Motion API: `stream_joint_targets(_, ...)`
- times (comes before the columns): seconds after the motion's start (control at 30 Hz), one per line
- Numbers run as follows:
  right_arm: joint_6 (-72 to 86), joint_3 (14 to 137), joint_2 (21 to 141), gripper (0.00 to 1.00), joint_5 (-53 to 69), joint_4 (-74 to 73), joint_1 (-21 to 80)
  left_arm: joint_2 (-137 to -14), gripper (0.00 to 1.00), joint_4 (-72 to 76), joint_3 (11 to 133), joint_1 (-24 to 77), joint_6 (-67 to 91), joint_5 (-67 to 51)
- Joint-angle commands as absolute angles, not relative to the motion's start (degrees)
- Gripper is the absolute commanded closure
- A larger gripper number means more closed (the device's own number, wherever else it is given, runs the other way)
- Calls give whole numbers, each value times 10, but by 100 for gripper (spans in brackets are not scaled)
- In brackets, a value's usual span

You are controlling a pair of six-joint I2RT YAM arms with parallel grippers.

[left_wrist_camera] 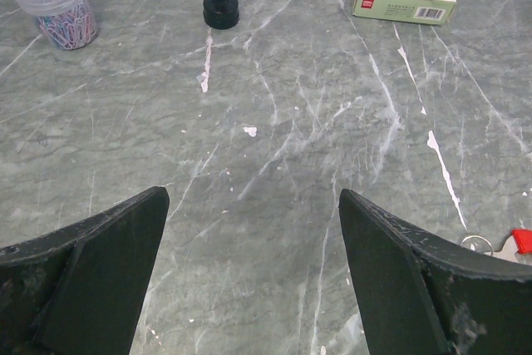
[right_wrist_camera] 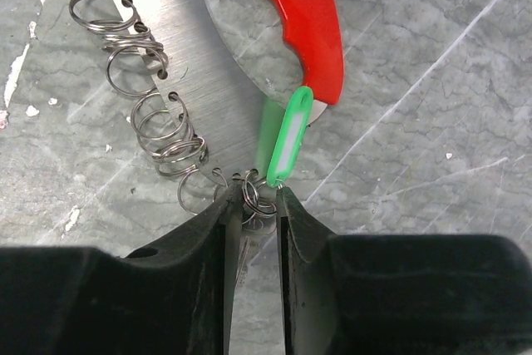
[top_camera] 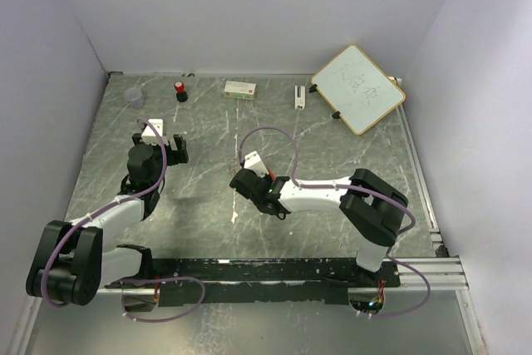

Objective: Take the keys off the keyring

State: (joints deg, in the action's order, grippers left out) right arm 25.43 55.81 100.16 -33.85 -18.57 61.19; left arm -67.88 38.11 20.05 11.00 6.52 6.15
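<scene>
In the right wrist view a curved red handle (right_wrist_camera: 312, 22) and a small bright green key (right_wrist_camera: 287, 135) tag lie on the grey marble table. The tag hangs from the keyring (right_wrist_camera: 158, 122), a bunch of silver wire rings along a flat silver strip. My right gripper (right_wrist_camera: 258, 197) is closing on the small rings at the end of the bunch, just below the green key tag. In the top view it (top_camera: 243, 179) is at mid table and hides the keyring. My left gripper (left_wrist_camera: 253, 197) is open and empty over bare table, left of the keyring (left_wrist_camera: 478, 244).
Along the back wall stand a clear jar of paper clips (top_camera: 135, 97), a red-handled little stamp (top_camera: 179, 90), a green and white box (top_camera: 239, 88), a small white item (top_camera: 299, 96) and a tilted whiteboard (top_camera: 358, 88). Walls close in the left, back and right.
</scene>
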Motion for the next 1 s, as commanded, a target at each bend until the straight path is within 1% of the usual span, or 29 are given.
stream_joint_targets(0.0,247,560,1015,77,-356,-177,612,-679,5,399,203,113,73,51)
stream_joint_targets(0.1,245,556,1019,81,-355,-166,611,-679,5,400,202,114,73,50)
stream_joint_targets(0.27,242,562,1029,94,-351,-158,610,-681,5,399,204,114,73,47)
stream_joint_targets(0.4,232,579,1037,100,-360,-167,610,-684,5,398,205,113,72,46)
stream_joint_targets(0.53,215,604,1031,100,-388,-176,610,-682,5,398,205,114,71,47)
stream_joint_targets(0.73,180,630,982,100,-402,-156,611,-688,5,398,209,113,69,41)
stream_joint_targets(0.97,135,649,920,100,-392,-119,613,-682,5,411,209,114,57,-13)
